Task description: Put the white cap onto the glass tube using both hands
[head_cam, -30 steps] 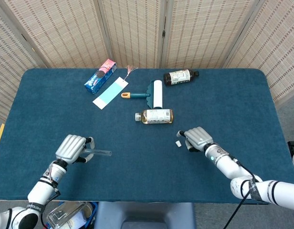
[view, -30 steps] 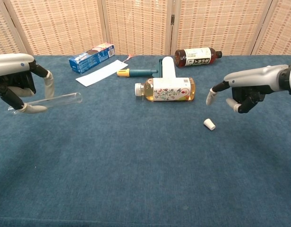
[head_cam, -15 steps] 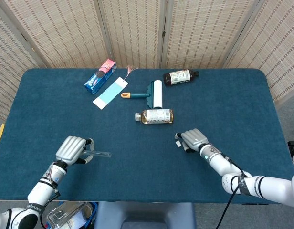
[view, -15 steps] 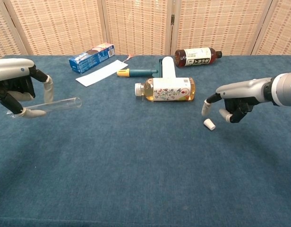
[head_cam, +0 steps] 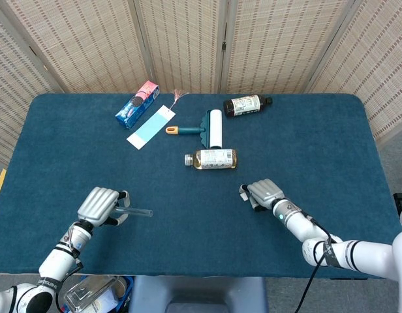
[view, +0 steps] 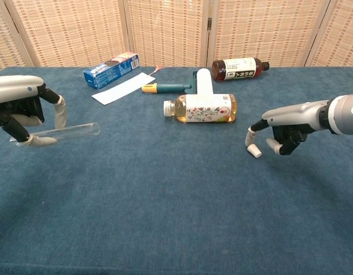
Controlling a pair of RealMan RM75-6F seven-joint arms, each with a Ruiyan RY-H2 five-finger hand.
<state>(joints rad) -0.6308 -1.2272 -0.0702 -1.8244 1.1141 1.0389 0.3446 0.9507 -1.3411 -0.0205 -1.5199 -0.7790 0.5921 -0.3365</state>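
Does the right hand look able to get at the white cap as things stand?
Probably yes. The right hand hangs right at the white cap, a fingertip beside it, with bare table around and nothing between them.

Two bottles (head_cam: 211, 159) (head_cam: 246, 105) (lying flat) — lint roller (head_cam: 210, 129), box (head_cam: 137, 104), card (head_cam: 149, 127).

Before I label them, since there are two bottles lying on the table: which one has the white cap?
The yellow-liquid bottle beside the lint roller, nearer the hands. The dark bottle by the screen has a black cap.
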